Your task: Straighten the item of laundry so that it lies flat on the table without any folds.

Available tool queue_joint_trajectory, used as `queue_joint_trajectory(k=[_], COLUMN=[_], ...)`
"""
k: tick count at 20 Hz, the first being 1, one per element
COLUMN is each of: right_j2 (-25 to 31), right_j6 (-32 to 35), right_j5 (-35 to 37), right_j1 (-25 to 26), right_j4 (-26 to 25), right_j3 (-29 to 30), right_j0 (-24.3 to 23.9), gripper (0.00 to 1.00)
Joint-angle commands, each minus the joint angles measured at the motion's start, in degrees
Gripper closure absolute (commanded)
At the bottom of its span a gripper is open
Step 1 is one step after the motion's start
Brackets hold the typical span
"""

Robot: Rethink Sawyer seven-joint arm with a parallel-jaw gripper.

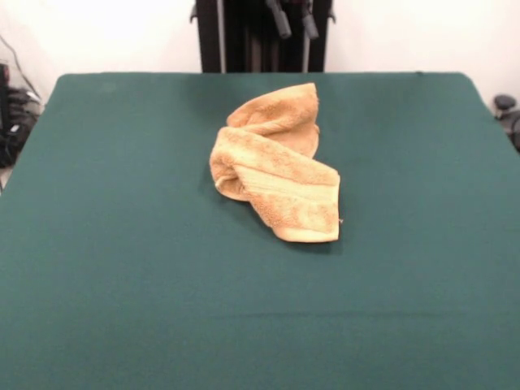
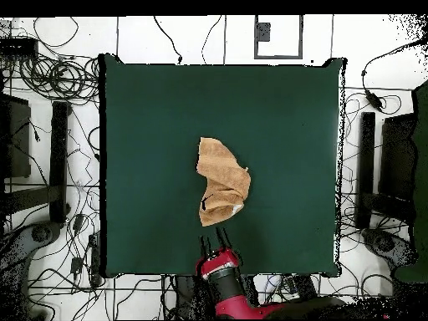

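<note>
Towel [image 1: 276,166], one only, sits crumpled and folded over itself near the middle of the table [image 1: 122,244], a bit toward the robot's edge; its folds hide much of its surface, and I cannot make out any tag for sure. One gripper [image 2: 216,240] hangs at the robot-side edge, just clear of the towel, fingers [image 2: 205,244] spread apart and holding nothing; in the front view only its tips [image 1: 294,24] show, cut off at the top.
</note>
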Motion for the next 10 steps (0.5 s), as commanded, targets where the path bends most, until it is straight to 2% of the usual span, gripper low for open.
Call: queue_joint_trajectory(k=[1,10], right_j2=[11.14,14.31], right_j6=[20.76,24.28], right_j5=[8.79,8.27], right_j1=[1.62,3.44], right_j4=[-2.86,-6.30], right_j3=[-12.22,-15.13], right_j0=[-1.46,-4.55], gripper=[0.00,0.00])
